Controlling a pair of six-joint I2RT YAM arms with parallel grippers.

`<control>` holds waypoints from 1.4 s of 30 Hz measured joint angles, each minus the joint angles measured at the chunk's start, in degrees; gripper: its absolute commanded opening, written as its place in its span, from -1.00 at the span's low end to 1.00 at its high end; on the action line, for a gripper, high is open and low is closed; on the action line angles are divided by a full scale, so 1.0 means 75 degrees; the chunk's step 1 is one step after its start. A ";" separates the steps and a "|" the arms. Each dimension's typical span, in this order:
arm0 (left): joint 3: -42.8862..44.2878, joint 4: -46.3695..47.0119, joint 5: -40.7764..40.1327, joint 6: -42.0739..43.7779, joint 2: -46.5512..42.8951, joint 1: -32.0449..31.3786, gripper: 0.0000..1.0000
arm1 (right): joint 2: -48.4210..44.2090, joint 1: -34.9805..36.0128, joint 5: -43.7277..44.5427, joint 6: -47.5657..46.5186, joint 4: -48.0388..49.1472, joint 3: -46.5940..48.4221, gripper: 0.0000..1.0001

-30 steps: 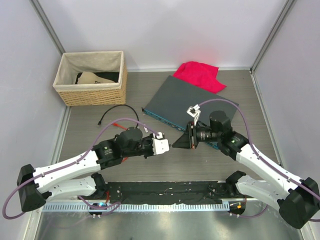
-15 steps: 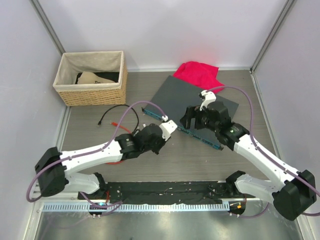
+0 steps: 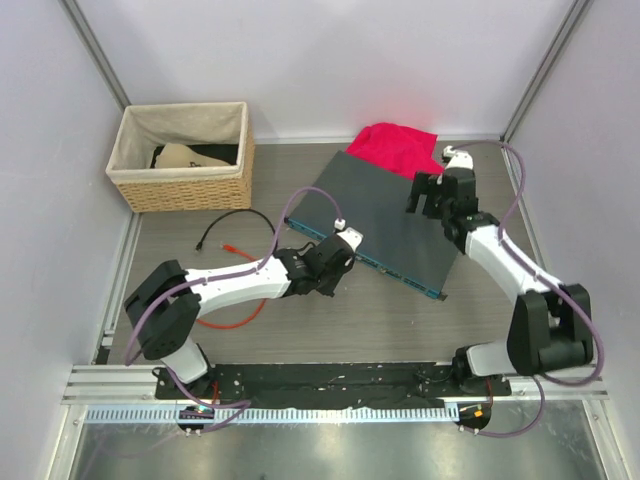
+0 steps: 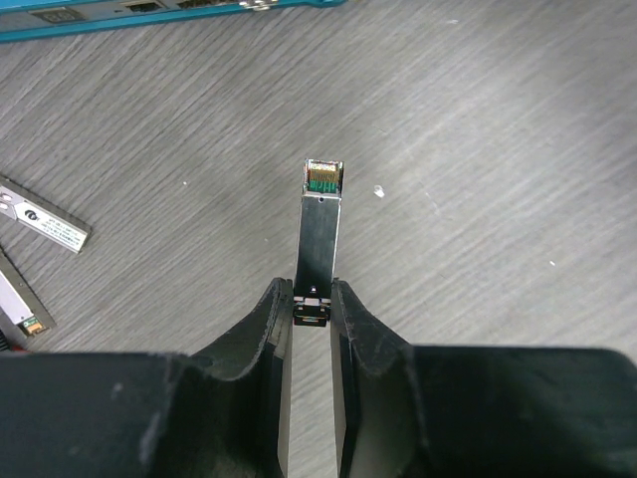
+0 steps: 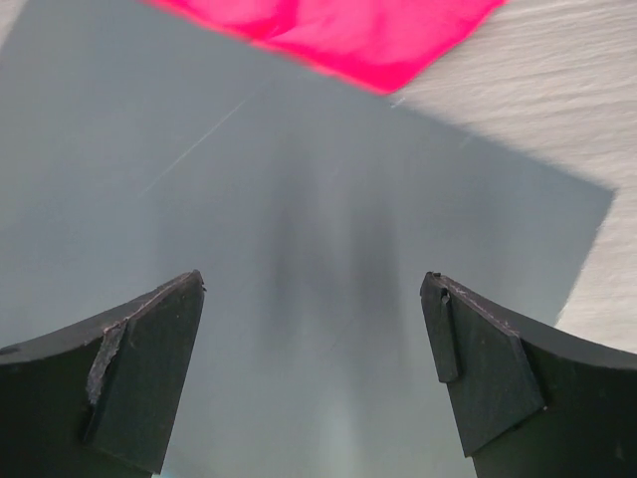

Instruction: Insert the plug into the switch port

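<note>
The plug (image 4: 320, 224), a slim metal module with a gold-contact tip, juts forward from my left gripper (image 4: 312, 294), which is shut on its rear end. It hangs just above the wood table, tip toward the switch's teal front face (image 4: 149, 15), a short gap away. A switch port (image 4: 139, 6) shows at the top edge of the left wrist view. In the top view the left gripper (image 3: 343, 252) is right before the teal face (image 3: 385, 270). My right gripper (image 5: 314, 289) is open and empty over the switch's dark-grey top (image 5: 318, 199), near its back right (image 3: 425, 195).
A red cloth (image 3: 400, 150) lies behind the switch. A woven basket (image 3: 185, 155) stands at the back left. A black cable (image 3: 235, 218) lies behind the left arm and a red cable (image 3: 230, 320) runs under it. Two loose modules (image 4: 45, 224) lie on the table.
The right gripper opened wide and swung from the switch's front edge to over its back right. The left arm carried the plug down, close to the teal face.
</note>
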 measured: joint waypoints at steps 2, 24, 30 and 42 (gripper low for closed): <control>0.0020 0.0006 0.0052 -0.0012 0.0119 0.0093 -1.00 | 0.0583 -0.0481 -0.0274 -0.0125 0.0163 0.0364 0.99; 0.0289 0.0507 0.0766 0.0236 0.0889 0.0612 -1.00 | 0.5619 -0.2133 -0.3867 -0.1271 -0.0819 0.4430 0.97; 0.0286 0.0647 0.0828 0.0370 0.0941 0.0612 -1.00 | 0.5569 -0.2229 -0.4389 -0.1571 -0.0758 0.4264 0.95; 0.0286 0.0723 0.0481 0.0478 0.1209 0.0752 -1.00 | 0.4380 -0.2308 -0.4328 -0.1483 -0.0344 0.2576 0.94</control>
